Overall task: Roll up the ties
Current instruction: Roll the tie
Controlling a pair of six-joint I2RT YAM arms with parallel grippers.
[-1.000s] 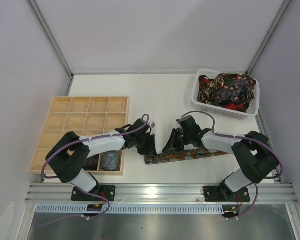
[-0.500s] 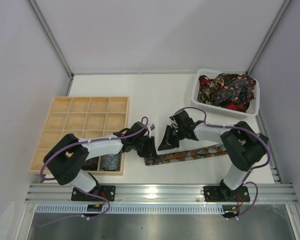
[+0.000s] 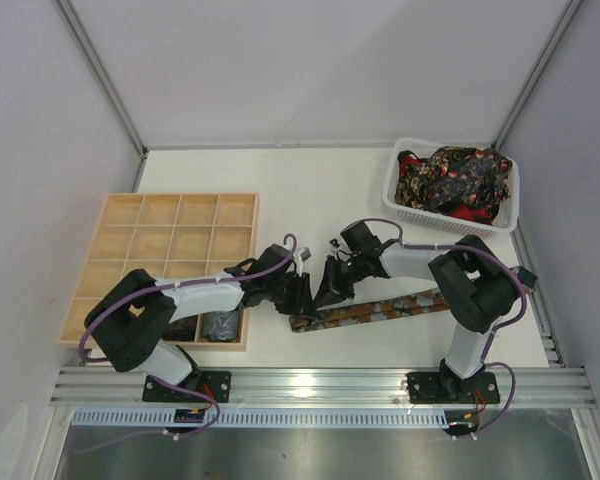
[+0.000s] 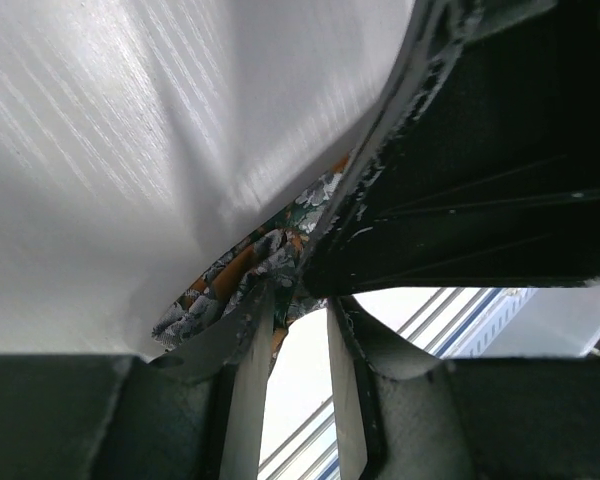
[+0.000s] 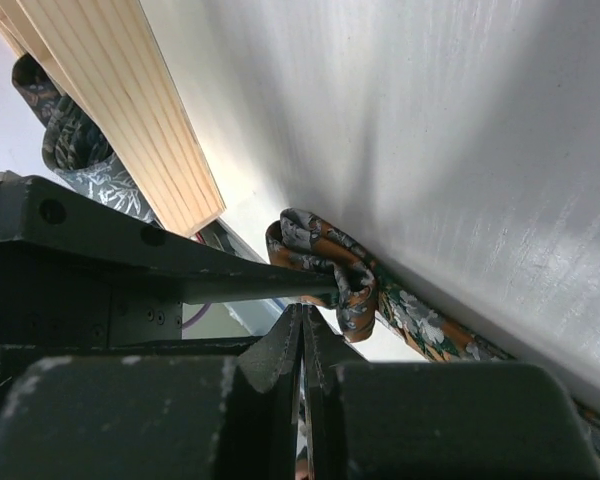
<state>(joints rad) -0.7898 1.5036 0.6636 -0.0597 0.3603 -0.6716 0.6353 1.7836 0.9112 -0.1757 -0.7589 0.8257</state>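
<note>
One patterned tie lies flat along the worktop's near edge, its left end curled over. Both hands meet at that curl. The left hand has its fingers a little apart with the fabric at their tips; whether they pinch it, I cannot tell. The right hand is pressed together on nothing, its tips just beside the curl. More ties fill the white basket at the far right corner. A dark coil sits in the near row of the wooden tray (left edge).
</note>
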